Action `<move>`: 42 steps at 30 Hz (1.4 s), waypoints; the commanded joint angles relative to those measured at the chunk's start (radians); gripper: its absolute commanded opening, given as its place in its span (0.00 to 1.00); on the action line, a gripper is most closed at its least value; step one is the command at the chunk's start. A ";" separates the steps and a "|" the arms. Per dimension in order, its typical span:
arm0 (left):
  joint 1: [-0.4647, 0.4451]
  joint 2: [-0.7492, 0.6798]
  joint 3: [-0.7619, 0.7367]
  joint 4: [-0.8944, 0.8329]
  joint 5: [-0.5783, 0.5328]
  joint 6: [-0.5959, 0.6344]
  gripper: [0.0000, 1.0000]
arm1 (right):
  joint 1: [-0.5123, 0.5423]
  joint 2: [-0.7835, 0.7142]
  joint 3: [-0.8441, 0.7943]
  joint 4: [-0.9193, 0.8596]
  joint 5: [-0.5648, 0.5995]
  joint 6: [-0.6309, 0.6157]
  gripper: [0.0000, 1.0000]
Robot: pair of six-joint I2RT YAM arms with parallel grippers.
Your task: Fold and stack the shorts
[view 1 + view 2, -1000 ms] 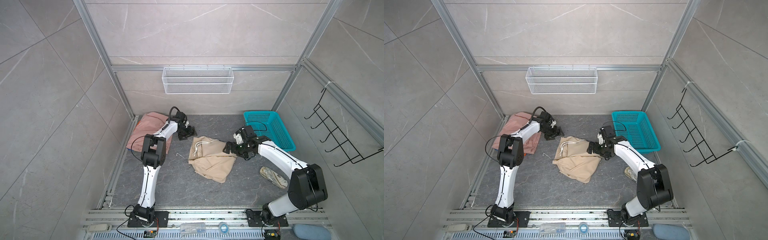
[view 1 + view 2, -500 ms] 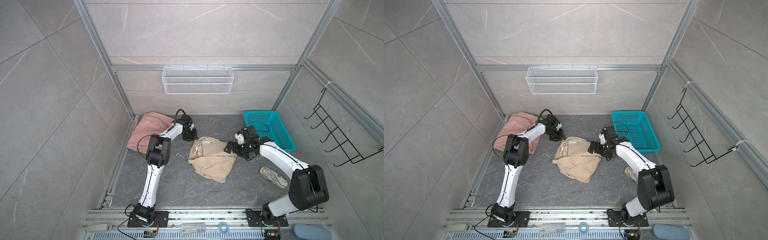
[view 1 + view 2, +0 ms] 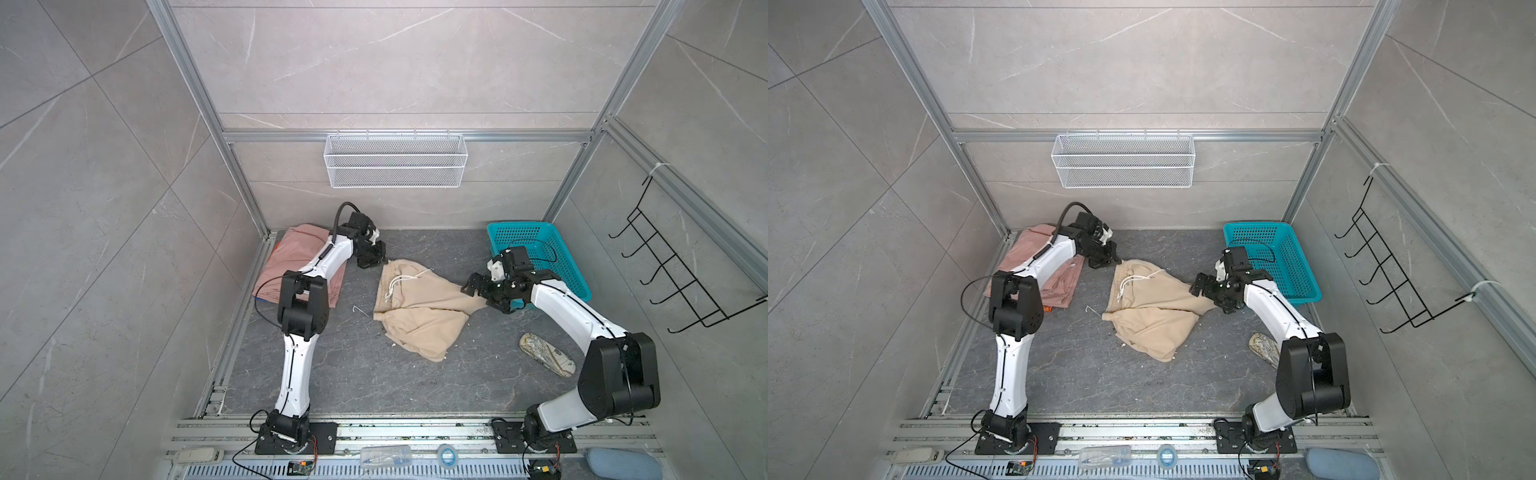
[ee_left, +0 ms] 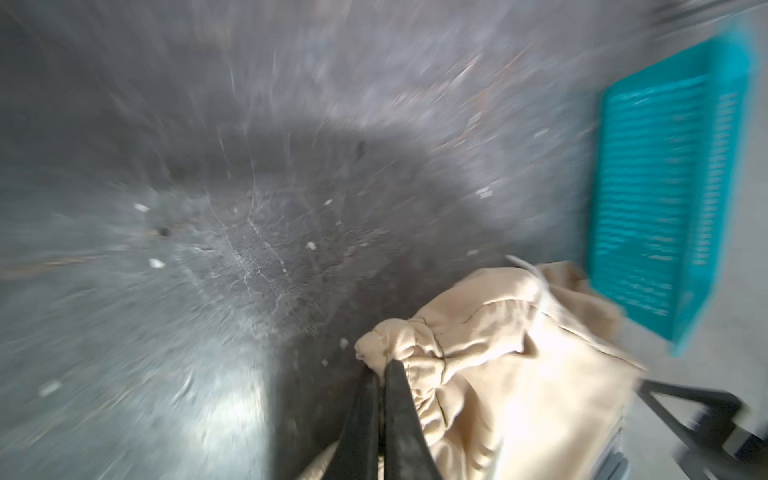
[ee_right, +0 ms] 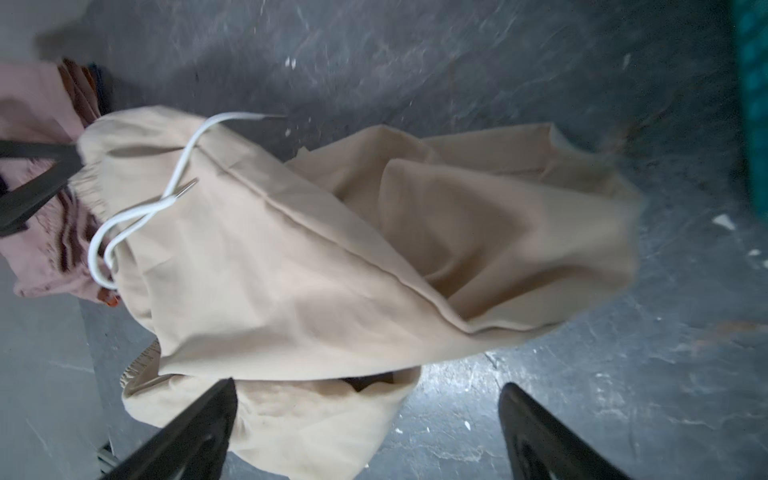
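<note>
The beige shorts (image 3: 419, 307) (image 3: 1154, 307) lie crumpled mid-floor, their white drawstring (image 5: 141, 208) loose on top. My left gripper (image 3: 383, 262) (image 3: 1119, 262) (image 4: 382, 368) is shut on the far left corner of their gathered waistband (image 4: 399, 336). At the leg end on the right, my right gripper (image 3: 482, 297) (image 3: 1210, 297) (image 5: 365, 388) stands open, one finger over the hem and the other over bare floor. The pink shorts (image 3: 291, 257) (image 3: 1059, 282) (image 5: 37, 112) lie folded at the far left, partly under my left arm.
A teal basket (image 3: 540, 253) (image 3: 1279, 253) (image 4: 665, 199) stands at the back right, just behind my right arm. A patterned slipper-like object (image 3: 546, 355) (image 3: 1264, 349) lies on the floor at the right. A white wire shelf (image 3: 395, 166) hangs on the back wall.
My left gripper shut on the beige waistband corner and lifted it. The right gripper stayed open at the leg end.
</note>
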 commanded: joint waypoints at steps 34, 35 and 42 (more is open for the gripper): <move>0.103 -0.548 -0.318 0.137 -0.003 -0.065 0.00 | 0.019 0.056 -0.319 0.453 -0.120 0.395 0.95; 0.104 -0.553 -0.326 0.142 -0.001 -0.070 0.00 | 0.023 0.059 -0.326 0.472 -0.120 0.409 0.94; 0.111 -0.596 -0.360 0.154 -0.005 -0.079 0.00 | 0.074 0.132 -0.332 0.610 -0.109 0.528 0.83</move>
